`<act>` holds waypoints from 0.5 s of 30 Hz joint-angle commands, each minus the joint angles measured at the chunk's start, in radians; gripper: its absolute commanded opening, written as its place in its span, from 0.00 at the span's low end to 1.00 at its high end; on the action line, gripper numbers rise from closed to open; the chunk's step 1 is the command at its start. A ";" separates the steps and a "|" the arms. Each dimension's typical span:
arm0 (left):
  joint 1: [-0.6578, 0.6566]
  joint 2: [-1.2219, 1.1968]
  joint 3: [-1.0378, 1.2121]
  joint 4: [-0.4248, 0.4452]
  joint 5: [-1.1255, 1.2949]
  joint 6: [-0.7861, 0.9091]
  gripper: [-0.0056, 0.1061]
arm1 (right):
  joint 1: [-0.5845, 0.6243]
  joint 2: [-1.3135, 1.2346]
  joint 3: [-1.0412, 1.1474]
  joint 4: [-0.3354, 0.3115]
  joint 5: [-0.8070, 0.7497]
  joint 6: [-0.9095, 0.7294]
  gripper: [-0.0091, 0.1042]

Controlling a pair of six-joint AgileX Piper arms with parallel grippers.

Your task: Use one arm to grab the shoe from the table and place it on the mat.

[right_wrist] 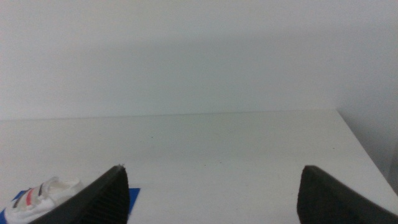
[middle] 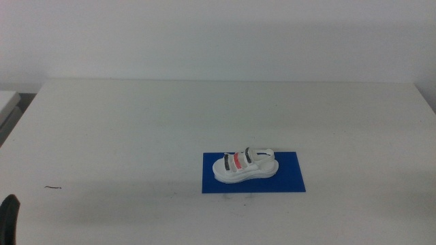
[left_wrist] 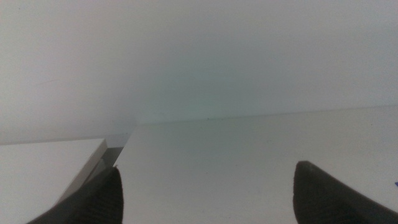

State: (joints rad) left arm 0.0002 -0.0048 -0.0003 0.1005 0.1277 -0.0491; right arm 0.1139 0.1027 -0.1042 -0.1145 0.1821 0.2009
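The white sandal (middle: 244, 165) with two black straps and one red strap lies on its sole on the blue mat (middle: 289, 178), at the front centre of the white table (middle: 136, 129). Neither gripper touches it. My left gripper (left_wrist: 208, 177) is open and empty, and only its tip (middle: 9, 216) shows at the bottom-left corner of the middle view. My right gripper (right_wrist: 214, 174) is open and empty and is out of the middle view. Its wrist view shows the sandal (right_wrist: 40, 198) and a corner of the mat (right_wrist: 134, 198) beside one jaw.
A second white surface (middle: 7, 102) stands beyond the table's left edge, and the left wrist view (left_wrist: 50, 163) shows it across a gap. A small dark mark (middle: 53, 187) lies on the table at the front left. A white wall stands behind.
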 commanded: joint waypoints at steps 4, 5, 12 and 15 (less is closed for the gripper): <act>0.000 0.005 0.000 -0.004 -0.012 -0.001 0.89 | -0.015 -0.103 0.096 -0.021 -0.019 -0.007 0.85; 0.000 0.005 0.000 -0.004 -0.012 -0.001 0.89 | -0.015 -0.103 0.104 -0.021 -0.022 -0.007 0.85; 0.000 0.005 0.000 -0.004 -0.012 -0.001 0.89 | -0.015 -0.103 0.104 -0.017 0.003 -0.007 0.85; 0.000 0.005 0.000 -0.004 -0.012 -0.001 0.89 | -0.015 -0.103 0.104 -0.010 0.003 -0.007 0.85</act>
State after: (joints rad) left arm 0.0002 -0.0048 -0.0003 0.1005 0.1277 -0.0491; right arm 0.1042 0.0061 -0.0035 -0.1206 0.1859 0.2009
